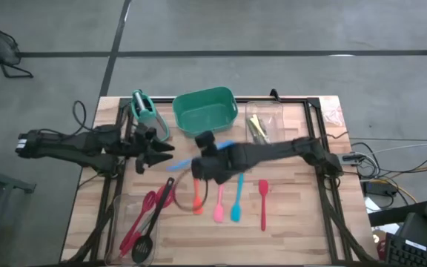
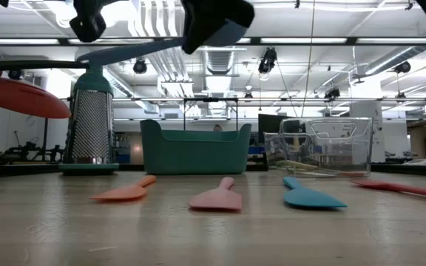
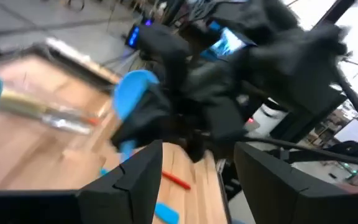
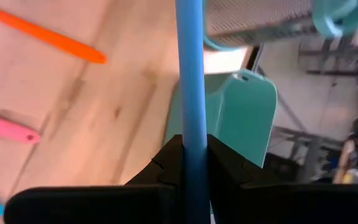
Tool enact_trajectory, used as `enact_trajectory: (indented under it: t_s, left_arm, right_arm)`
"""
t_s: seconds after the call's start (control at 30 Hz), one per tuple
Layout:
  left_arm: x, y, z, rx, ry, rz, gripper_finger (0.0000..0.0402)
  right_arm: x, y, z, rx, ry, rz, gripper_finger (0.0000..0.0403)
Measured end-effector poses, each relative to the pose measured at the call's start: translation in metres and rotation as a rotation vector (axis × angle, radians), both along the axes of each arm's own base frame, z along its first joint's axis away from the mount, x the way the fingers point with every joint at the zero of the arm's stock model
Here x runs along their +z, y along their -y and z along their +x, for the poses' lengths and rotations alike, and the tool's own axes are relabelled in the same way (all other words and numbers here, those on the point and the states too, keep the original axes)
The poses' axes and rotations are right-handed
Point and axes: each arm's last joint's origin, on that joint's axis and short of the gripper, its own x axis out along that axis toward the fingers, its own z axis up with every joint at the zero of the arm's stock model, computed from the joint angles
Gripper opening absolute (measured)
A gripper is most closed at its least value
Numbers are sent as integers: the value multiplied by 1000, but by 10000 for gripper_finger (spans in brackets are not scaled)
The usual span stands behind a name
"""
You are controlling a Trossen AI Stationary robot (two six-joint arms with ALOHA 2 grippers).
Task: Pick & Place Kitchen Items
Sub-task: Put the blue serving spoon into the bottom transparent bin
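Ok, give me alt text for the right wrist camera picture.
The right gripper is clamped on a blue utensil handle held above the wooden table. An orange handle and a pink handle lie below, with the green tub beyond.

No legible text, label, brand, number or sign appears in any view.

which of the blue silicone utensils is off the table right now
The darker blue spatula, clamped by its handle in the right gripper above the table. The lighter blue spatula lies flat on the wood between the pink one and the red one.
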Motion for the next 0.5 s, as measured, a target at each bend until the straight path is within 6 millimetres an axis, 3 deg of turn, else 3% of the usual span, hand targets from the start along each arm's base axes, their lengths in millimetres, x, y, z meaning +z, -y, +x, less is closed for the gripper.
enact_trajectory:
  t_s: [0.2, 0.33, 0.5]
  left_arm:
    - [-13, 1, 12, -4, -94, -12, 206]
    - [-26, 6, 29, -95, -193, -58, 206]
    - [-42, 13, 51, -167, -279, -97, 206]
  right_arm:
    - [1, -34, -7, 61, 3, -128, 37]
    - [3, -54, -9, 85, 55, -168, 37]
    - [4, -67, -10, 133, 64, -183, 37]
